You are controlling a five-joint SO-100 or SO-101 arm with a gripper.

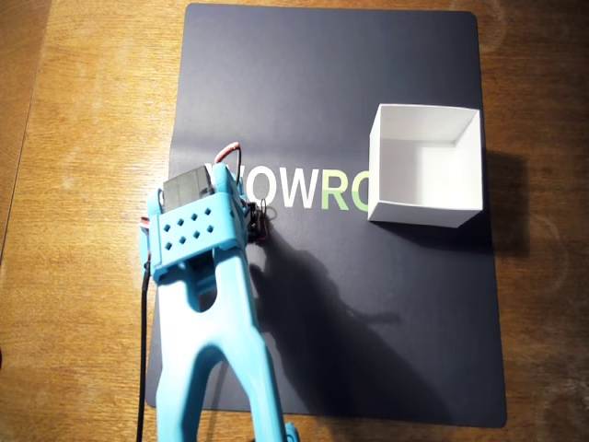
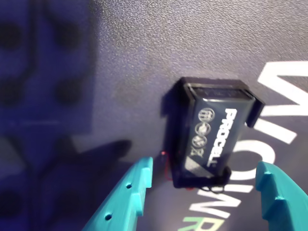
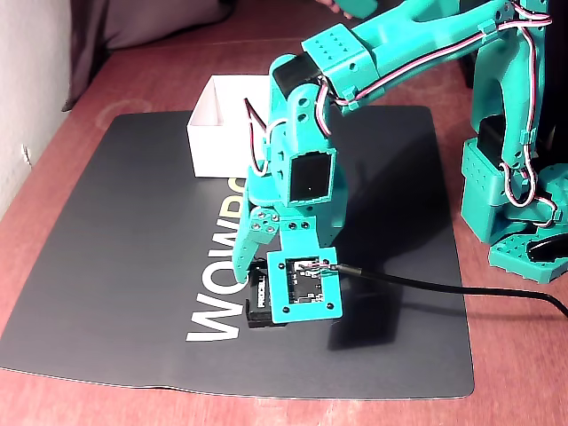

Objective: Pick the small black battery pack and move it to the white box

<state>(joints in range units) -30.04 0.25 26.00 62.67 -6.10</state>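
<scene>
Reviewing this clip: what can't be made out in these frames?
- Battery pack: hidden under the arm in the overhead view; mostly behind the gripper in the fixed view.
- Finger bases: cut off by the wrist view's bottom edge.
- White box: floor out of sight in the fixed view, behind its wall and the arm.

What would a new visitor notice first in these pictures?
The turquoise arm reaches over the dark mat. Its open gripper straddles the small black battery pack lying beside the white lettering. The white box stands empty further along the mat.
</scene>
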